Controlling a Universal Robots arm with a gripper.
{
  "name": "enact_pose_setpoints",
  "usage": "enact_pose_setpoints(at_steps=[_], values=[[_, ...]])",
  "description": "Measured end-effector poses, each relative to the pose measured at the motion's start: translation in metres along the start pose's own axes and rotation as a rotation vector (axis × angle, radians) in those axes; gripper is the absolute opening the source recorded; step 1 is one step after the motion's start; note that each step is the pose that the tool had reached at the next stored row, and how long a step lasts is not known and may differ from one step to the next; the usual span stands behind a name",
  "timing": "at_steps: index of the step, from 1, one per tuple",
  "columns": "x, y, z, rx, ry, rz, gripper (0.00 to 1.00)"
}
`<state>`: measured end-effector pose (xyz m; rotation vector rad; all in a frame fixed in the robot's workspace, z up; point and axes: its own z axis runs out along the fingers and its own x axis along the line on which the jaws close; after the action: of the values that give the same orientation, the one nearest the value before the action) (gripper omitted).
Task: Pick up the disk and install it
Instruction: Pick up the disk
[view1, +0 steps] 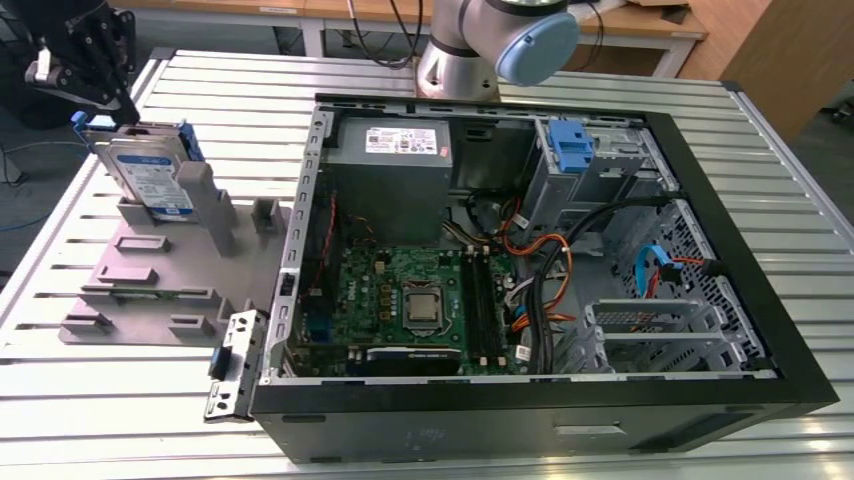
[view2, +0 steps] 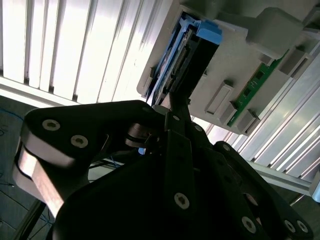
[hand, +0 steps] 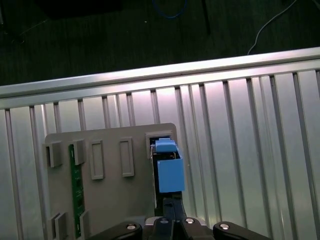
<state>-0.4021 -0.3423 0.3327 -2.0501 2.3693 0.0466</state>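
Apparently the end effector (view1: 120, 110) meets the disk (view1: 147, 178) at its top edge.

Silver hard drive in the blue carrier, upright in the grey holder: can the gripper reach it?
Probably yes. The black gripper hangs right at the top edge of the blue-framed silver hard drive, which stands clear of the grey plastic holder there; nothing lies between them.

Table: slatted metal (view1: 80, 420), bearing everything.
Computer case: black (view1: 534, 430), lying open at the exterior view's right.
Motherboard: green (view1: 387, 290), flat inside the case.
Power supply: grey box, white sticker (view1: 394, 165), at the case's far wall.
Blue bracket: (view1: 570, 148) in the far drive bay.
Fixture plate: grey (view1: 147, 290), just beside the case.
Memory stick: green (hand: 76, 195), slotted in the plate.
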Motion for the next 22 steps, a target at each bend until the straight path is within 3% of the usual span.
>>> enact_pose_setpoints(at_steps=[2, 7, 8, 9, 10, 14, 16, 22], values=[[0.0, 0.0, 0.0, 0.0, -0.0001, 0.0, 0.11], [0.0, 0.0, 0.0, -0.0001, -0.0005, 0.0, 0.35], [0.0, 0.0, 0.0, -0.0001, -0.0005, 0.0, 0.35], [-0.0001, 0.0, 0.0, -0.0004, -0.0023, 0.0, 0.99], [-0.0002, 0.0, 0.0, -0.0008, -0.0058, 0.0, 0.99], [-0.0002, 0.0, 0.0, -0.0009, -0.0061, 0.0, 0.99], [-0.0003, 0.0001, 0.0, -0.0014, -0.0093, 0.0, 0.99], [-0.0003, 0.0001, 0.0, -0.0014, -0.0097, 0.0, 0.99]])
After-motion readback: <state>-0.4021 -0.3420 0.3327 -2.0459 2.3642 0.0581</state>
